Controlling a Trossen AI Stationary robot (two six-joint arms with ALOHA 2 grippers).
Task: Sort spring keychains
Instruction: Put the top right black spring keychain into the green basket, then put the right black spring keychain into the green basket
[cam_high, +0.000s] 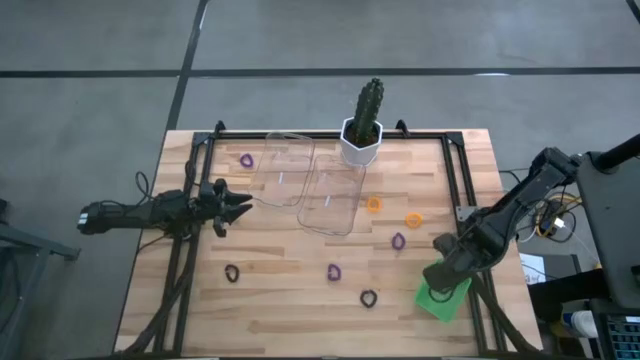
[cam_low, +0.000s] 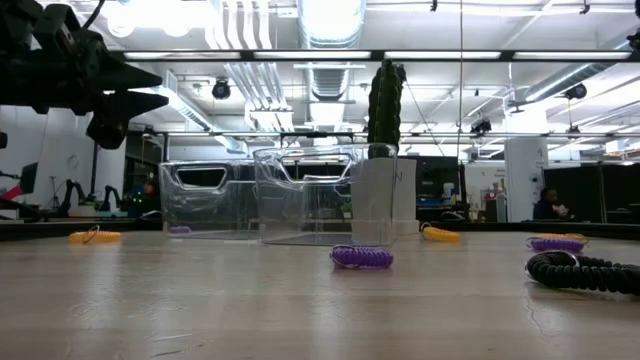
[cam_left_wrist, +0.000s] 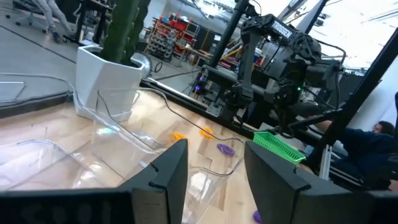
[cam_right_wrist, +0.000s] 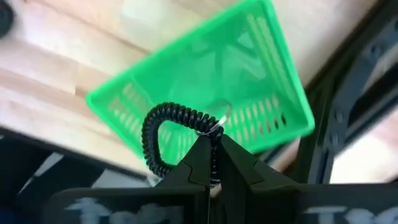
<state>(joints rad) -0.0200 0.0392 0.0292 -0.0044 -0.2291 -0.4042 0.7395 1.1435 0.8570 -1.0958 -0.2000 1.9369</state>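
Black keychain held over the green basket, ready to drop.

The right gripper (cam_right_wrist: 210, 163) pinches a black spring keychain (cam_right_wrist: 166, 132) by its metal ring, fingers closed tight, and hangs above the green basket (cam_high: 443, 297) at about 4 o'clock on the table (cam_high: 290, 310). The step in hand appears to be depositing this coil; the next move likely calls for parting the fingers while centred over the basket so it lands inside. The other spring keychains lie scattered on the wood: purple (cam_high: 334, 272), orange (cam_high: 413, 220), black (cam_high: 232, 273). The left gripper (cam_high: 240, 207) waits at 9 o'clock beside two clear bins (cam_high: 285, 170), fingers spread and empty.
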